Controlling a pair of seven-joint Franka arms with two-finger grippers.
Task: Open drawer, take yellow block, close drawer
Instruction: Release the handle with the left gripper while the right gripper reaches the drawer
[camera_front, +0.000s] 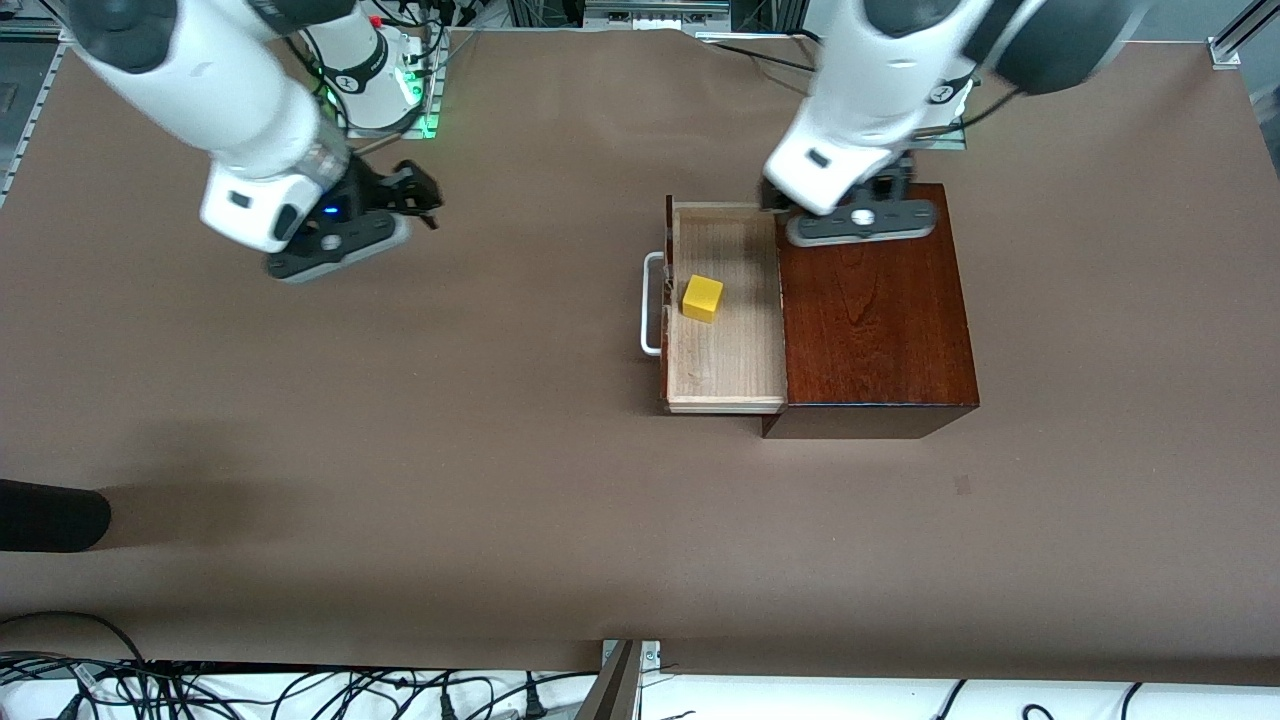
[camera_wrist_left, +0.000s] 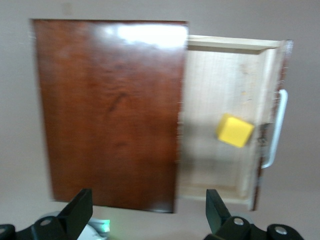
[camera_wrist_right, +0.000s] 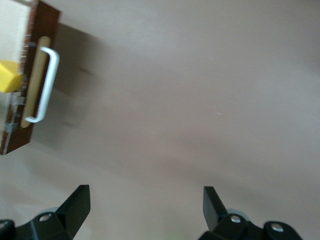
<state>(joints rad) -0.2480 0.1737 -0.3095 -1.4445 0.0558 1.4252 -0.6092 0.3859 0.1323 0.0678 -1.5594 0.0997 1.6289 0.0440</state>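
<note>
Right now the drawer (camera_front: 725, 310) stands pulled out of the glossy mahogany box (camera_front: 875, 305), toward the right arm's end of the table (camera_front: 500, 450), its pale wood tray fully exposed. The white bar handle (camera_front: 650, 305) sits on the dark front, facing the right arm's end. The yellow block (camera_front: 702, 298) rests on the drawer floor, close to the front panel and nearer the handle than the box, touching neither gripper. In the left wrist view the same block (camera_wrist_left: 235, 130) lies tilted a bit on the tray floor beside the front wall, the box top (camera_wrist_left: 110, 110) filling much of the left half of that view.

Left gripper (camera_front: 862, 222) hangs over the box top at the edge farther from the front camera, just beside the drawer's corner; its fingers (camera_wrist_left: 77, 212) are spread wide with nothing between them. Right gripper (camera_front: 335, 240) hovers over bare table well apart from the drawer, toward the right arm's end; its fingers (camera_wrist_right: 75, 205) are spread wide too, holding nothing. In the right wrist view the handle (camera_wrist_right: 44, 85) and a sliver of the block (camera_wrist_right: 9, 82) show at the edge
</note>
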